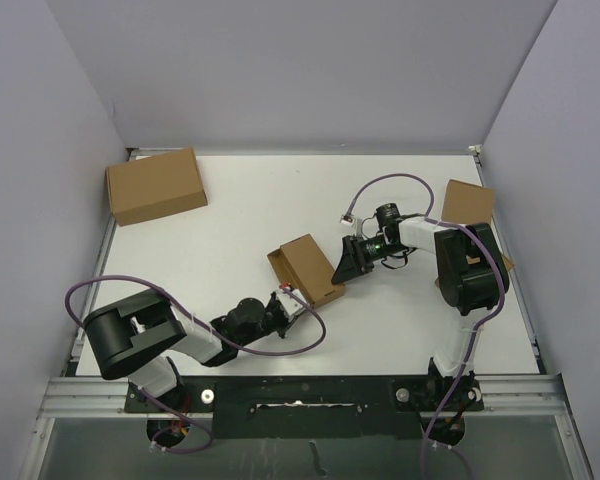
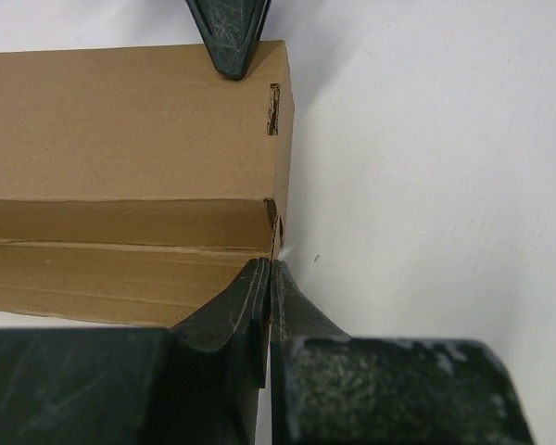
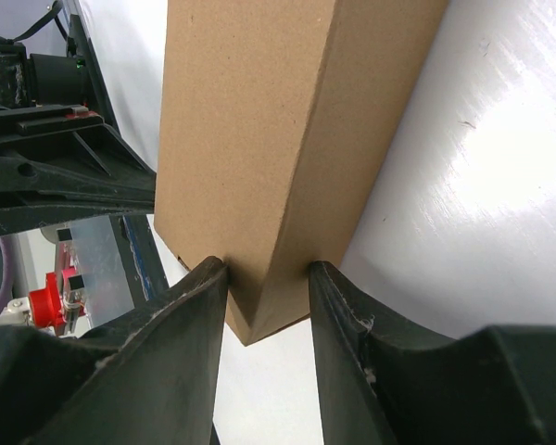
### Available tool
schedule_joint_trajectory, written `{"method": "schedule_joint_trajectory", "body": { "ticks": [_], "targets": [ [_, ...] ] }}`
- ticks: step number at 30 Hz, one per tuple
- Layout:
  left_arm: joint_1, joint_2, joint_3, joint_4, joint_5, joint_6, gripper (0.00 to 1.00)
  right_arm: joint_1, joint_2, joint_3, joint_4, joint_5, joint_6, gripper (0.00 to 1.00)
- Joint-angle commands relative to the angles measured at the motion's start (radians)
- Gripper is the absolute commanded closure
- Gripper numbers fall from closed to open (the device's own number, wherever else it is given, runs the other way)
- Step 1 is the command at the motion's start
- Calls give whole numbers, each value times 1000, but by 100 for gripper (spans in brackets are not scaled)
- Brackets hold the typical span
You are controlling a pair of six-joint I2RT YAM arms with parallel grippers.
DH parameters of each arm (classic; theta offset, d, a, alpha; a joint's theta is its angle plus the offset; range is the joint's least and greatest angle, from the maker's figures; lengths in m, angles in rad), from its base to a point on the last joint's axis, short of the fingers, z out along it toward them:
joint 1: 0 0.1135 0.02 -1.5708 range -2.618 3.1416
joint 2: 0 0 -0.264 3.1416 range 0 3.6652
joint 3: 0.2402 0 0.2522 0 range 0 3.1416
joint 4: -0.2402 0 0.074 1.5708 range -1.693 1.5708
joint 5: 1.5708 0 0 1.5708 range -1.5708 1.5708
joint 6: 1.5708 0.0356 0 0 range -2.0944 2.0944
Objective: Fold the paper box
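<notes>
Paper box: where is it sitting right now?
In the top view the paper box lies mid-table, between the left gripper and the right gripper, which clamps one end.

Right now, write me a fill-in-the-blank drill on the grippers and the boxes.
1. The right gripper clamps one end of the ___ between its fingers.
2. The left gripper has its jaws ___, tips at a corner of the paper box.
3. The larger closed carton sits in the table's far ___ corner.
Missing words: paper box; shut; left.
</notes>
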Motion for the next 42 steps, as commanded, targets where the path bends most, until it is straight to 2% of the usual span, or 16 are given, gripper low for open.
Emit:
{"method": "schedule_joint_trajectory", "body": {
  "ticks": [1,42],
  "targets": [
    [14,21,-13,63,-5,-20,100,-12,43,10,14,136,-41,63],
    [33,25,9,30,5,-71,100,-11,46,12,11,135,-44,62]
  ]
}}
